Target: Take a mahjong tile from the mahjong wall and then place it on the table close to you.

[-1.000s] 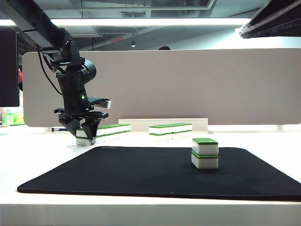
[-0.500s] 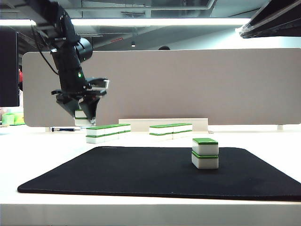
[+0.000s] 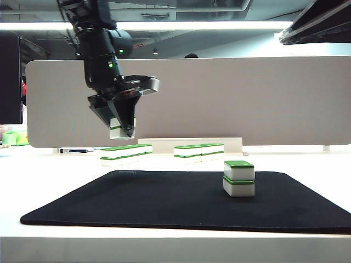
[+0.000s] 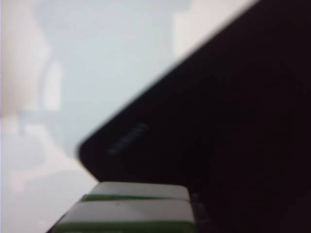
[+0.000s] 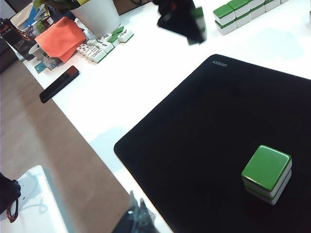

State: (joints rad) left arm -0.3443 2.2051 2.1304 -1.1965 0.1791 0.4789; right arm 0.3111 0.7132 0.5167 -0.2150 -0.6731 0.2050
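Note:
My left gripper (image 3: 122,128) hangs high over the far left corner of the black mat (image 3: 164,197), shut on a mahjong tile (image 3: 117,131). In the left wrist view the held piece (image 4: 133,211) shows two green bands, like a stacked pair. The mahjong wall (image 3: 127,152) runs along the white table (image 3: 49,170) behind the mat, with a second stretch (image 3: 198,150) to its right. A two-high stack (image 3: 239,178) stands on the mat. My right gripper (image 5: 138,206) hovers over the table's near edge, its tips together with nothing in them.
Off the mat's left side, the right wrist view shows a black phone (image 5: 59,83), an orange cloth (image 5: 60,36), several loose tiles (image 5: 104,43) and a white pot (image 5: 97,14). A grey partition (image 3: 219,98) stands behind the wall.
My left gripper has lifted from the wall's left end with the tile and swung up and rightward. The wall's left end is now shorter. The right arm has stayed still.

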